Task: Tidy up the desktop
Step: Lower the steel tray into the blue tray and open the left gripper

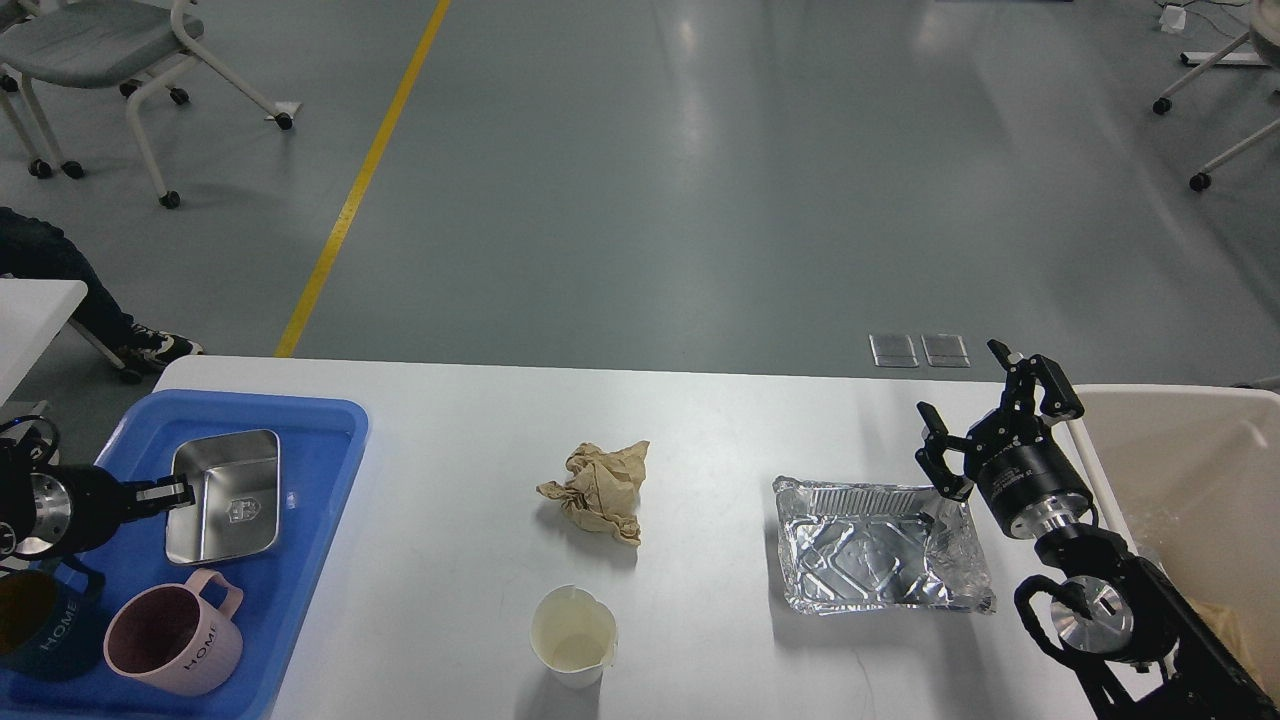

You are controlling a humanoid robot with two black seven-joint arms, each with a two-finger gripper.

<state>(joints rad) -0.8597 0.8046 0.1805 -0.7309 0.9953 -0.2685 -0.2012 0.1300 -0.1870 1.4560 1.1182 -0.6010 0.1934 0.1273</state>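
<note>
Item count on the desk: one crumpled brown paper ball, one white paper cup, one foil tray, one blue tray and one beige bin. The blue tray has one steel box just above it and holds one pink mug and one dark blue mug (both mugs are marked "HOME").

Surface: the desk is white, glossy and smooth, with rounded far corners. It fills the lower half of the head view. Its long axis runs left to right, and its far long edge faces the open floor.

Room: the floor is grey-green and reflective, with one yellow line running away from the desk. One grey wheeled chair stands at the far left. Two small metal floor plates lie just beyond the far edge of the desk.

Left end effector: it reaches over the blue tray and is clamped on the left rim of the steel box, which is being lowered into the tray, open side up.

Right end effector: its fingers are spread apart and it holds nothing. It hangs above the far right corner of the foil tray, just beside the beige bin.

The paper ball lies near the middle of the desk, with the cup nearer the front edge.
</note>
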